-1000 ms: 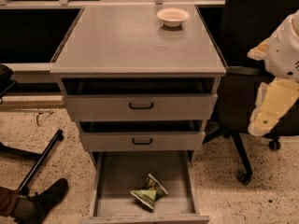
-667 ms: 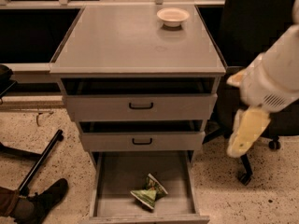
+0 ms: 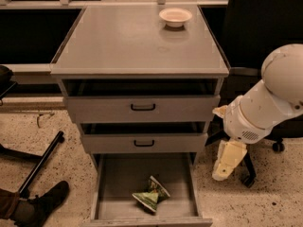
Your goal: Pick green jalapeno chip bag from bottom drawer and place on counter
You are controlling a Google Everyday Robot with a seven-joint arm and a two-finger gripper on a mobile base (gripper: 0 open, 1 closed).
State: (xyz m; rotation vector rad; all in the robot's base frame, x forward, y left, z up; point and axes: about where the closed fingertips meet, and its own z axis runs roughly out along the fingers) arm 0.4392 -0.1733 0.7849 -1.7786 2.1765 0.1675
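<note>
The green jalapeno chip bag (image 3: 152, 194) lies crumpled on the floor of the open bottom drawer (image 3: 118, 183), near its front middle. The counter (image 3: 128, 41) is the flat grey top of the cabinet. My gripper (image 3: 225, 163) hangs at the end of the white arm, to the right of the cabinet, level with the bottom drawer and outside it. It is apart from the bag and holds nothing.
A white bowl (image 3: 175, 16) stands at the back right of the counter. Two upper drawers with black handles (image 3: 143, 107) stand slightly open. A black office chair (image 3: 265, 41) is behind the arm. A person's shoe (image 3: 40, 205) and a black pole (image 3: 40, 164) lie at the lower left.
The arm has swung down and to the left, bringing the gripper from beside the upper drawer to beside the bottom drawer. The bag has not moved.
</note>
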